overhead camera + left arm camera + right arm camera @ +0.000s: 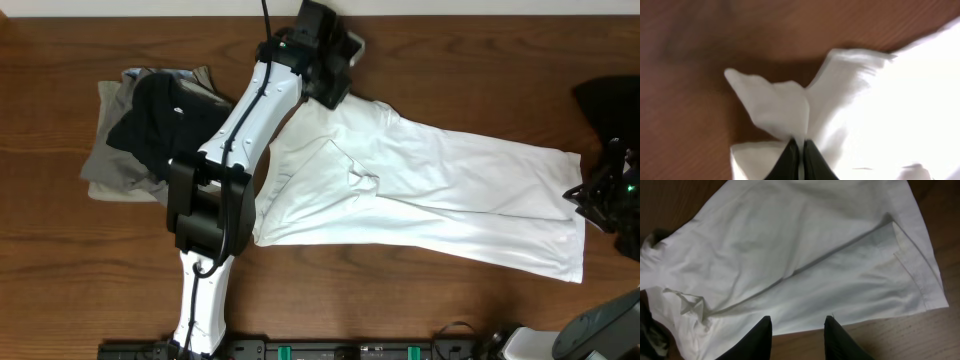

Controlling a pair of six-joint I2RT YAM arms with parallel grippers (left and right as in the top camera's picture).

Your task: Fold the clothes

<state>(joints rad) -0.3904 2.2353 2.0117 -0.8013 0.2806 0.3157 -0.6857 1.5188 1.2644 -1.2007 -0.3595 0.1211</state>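
**Q:** What fills most of the scene?

**A:** A brown wooden table (pixel 450 60) with visible grain. Across its middle and right lies a large white T-shirt (pixel 450 190) of soft, plain cloth. It is folded lengthwise into 1 long band, running from the upper middle down toward the right edge. The cloth is mostly smooth, with a small pucker near its centre and 1 long diagonal crease.

**Q:** Are there other clothes?

**A:** Yes. A pile of clothes (pixel 130 170) sits at the left of the table, just beside the shirt. In it, a black garment (pixel 150 125) lies crumpled on top of a khaki garment (pixel 105 175) that is folded roughly flat.

**Q:** Does anything block the view?

**A:** The left arm (pixel 240 120), white with black joints, reaches from the near edge up across the table. It covers the strip where the pile meets the shirt's left end.

**Q:** What are the 2 claws doing?

**A:** The left gripper (pixel 800 145) is at the shirt's upper left end. Its 2 black fingers are pressed together with a fold of white cloth pinched between them, and the cloth fans out in soft peaks over the wood.

The right gripper (pixel 799 318) is at the shirt's right end. Its fingers stand moderately apart with nothing between them. Below them are the shirt's long edge and bare wood, and I cannot tell whether they touch the cloth. A stitched hem (pixel 920 275) runs along the shirt's end nearby.
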